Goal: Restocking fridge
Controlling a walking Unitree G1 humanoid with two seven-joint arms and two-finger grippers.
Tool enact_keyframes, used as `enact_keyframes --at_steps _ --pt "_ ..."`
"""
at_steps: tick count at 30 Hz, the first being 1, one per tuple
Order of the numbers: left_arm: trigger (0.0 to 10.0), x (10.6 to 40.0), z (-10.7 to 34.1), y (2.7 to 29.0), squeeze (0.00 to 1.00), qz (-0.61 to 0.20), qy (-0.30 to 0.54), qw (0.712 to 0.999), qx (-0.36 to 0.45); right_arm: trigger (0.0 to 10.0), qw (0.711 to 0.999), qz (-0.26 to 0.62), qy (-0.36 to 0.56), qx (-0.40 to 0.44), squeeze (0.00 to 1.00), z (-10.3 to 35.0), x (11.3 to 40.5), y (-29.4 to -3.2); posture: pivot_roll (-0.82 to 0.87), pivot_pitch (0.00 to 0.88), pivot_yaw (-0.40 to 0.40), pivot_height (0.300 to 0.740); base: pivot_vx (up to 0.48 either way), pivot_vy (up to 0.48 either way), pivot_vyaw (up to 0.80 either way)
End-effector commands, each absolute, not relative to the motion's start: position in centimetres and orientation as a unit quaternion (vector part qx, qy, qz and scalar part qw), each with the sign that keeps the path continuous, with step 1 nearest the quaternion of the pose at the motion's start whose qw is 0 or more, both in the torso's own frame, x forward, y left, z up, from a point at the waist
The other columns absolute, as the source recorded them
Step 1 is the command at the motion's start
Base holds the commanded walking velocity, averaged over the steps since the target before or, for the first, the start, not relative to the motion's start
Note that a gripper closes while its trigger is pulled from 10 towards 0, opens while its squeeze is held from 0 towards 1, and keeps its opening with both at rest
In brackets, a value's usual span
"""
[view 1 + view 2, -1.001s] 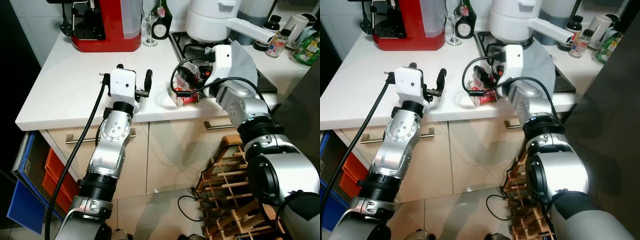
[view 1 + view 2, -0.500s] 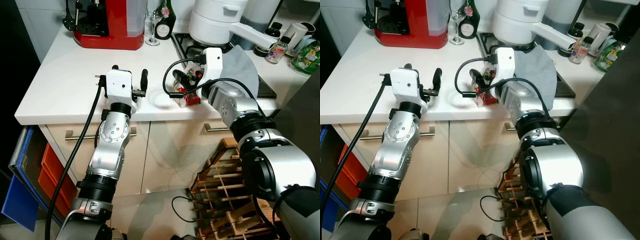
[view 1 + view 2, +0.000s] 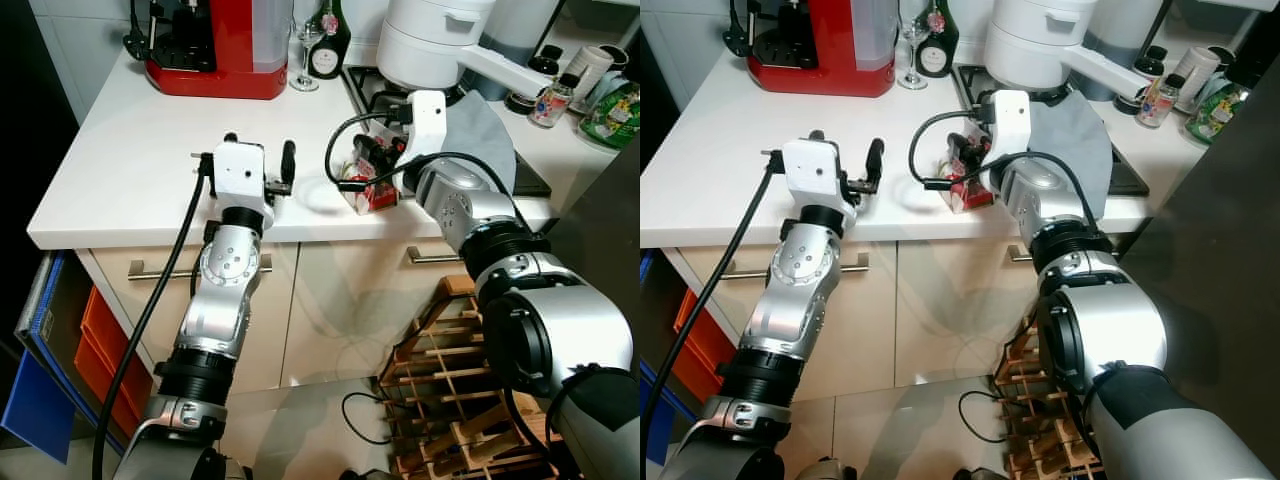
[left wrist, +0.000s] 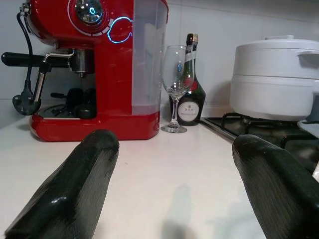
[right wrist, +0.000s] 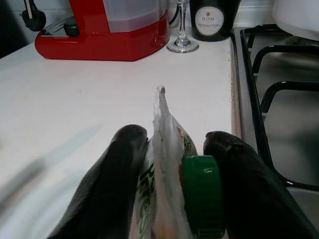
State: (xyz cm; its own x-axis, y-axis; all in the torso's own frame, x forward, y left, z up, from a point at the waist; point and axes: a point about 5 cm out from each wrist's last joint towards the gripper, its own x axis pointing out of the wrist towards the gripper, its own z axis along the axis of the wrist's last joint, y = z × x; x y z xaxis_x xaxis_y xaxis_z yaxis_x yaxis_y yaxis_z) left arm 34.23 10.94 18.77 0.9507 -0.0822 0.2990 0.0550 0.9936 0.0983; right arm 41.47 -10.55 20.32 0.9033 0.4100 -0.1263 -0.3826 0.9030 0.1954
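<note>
The right gripper has its fingers pinched around a white-and-red gable-top carton with a green cap on the white counter, gripping the upper part, probably for lifting. The left gripper hovers with fingers wide, empty.

Red coffee machine, wine glass, dark bottle, white pot, wooden wine rack

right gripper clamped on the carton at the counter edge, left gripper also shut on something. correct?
Not quite. The left gripper is open and empty, as the left wrist view shows, its jaws wide apart over bare counter. The right gripper is indeed shut on the carton.
</note>
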Motion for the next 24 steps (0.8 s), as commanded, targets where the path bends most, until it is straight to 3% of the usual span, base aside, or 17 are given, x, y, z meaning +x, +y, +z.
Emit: enact_keyframes --at_steps 1,24 --pt "10.0 34.34 19.1 10.76 0.0 -0.037 -0.158 0.986 0.047 0.0 0.975 0.193 0.072 0.087 0.0 20.84 41.67 -11.19 0.03 0.0 -0.113 0.74 0.0 0.0 0.0" --pt "10.0 34.5 19.13 10.8 0.0 -0.044 -0.158 0.985 0.057 0.0 0.977 0.176 0.065 0.097 0.0 20.21 41.55 -11.39 0.03 0.0 -0.104 0.74 0.0 0.0 0.0"
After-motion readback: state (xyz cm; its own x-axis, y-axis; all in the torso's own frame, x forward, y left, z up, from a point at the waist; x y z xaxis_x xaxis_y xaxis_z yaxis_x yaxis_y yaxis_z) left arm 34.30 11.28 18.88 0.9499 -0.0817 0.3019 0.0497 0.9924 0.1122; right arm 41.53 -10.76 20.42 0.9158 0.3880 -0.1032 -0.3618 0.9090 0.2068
